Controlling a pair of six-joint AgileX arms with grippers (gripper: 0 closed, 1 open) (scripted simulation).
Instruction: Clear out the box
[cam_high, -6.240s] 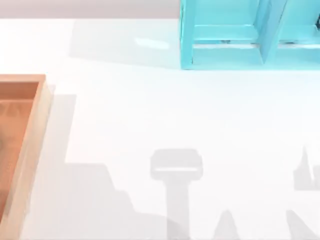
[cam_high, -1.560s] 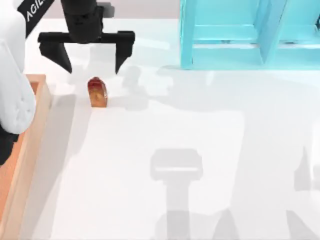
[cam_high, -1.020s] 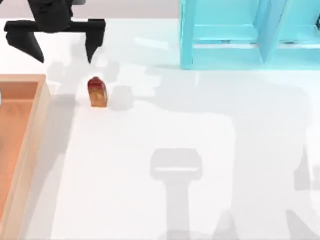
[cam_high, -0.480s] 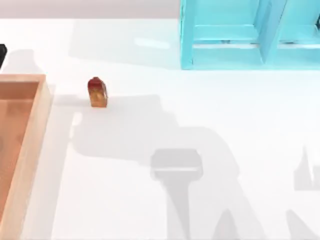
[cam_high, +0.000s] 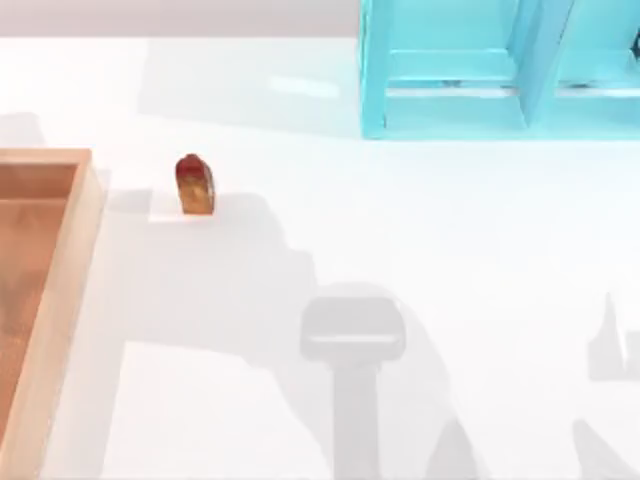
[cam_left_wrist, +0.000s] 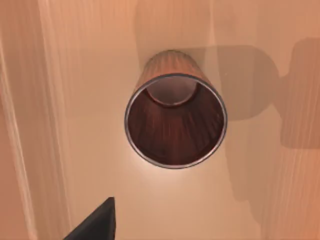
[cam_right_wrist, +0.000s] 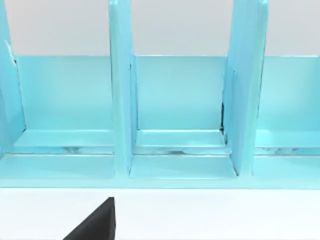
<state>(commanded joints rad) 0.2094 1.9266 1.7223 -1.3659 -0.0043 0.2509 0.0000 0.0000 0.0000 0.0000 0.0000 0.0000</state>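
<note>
One wooden cup stands in the box — upright, hollow.

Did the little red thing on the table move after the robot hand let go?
No. The little red thing sits at the same spot beside the box.

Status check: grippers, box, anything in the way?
Left gripper over box, above upright wooden cup. Small red-brown item out on table. Right gripper facing turquoise shelf. Nothing blocking.

Glossy white table under soft shadows, turquoise shelf frame at its far edge.
</note>
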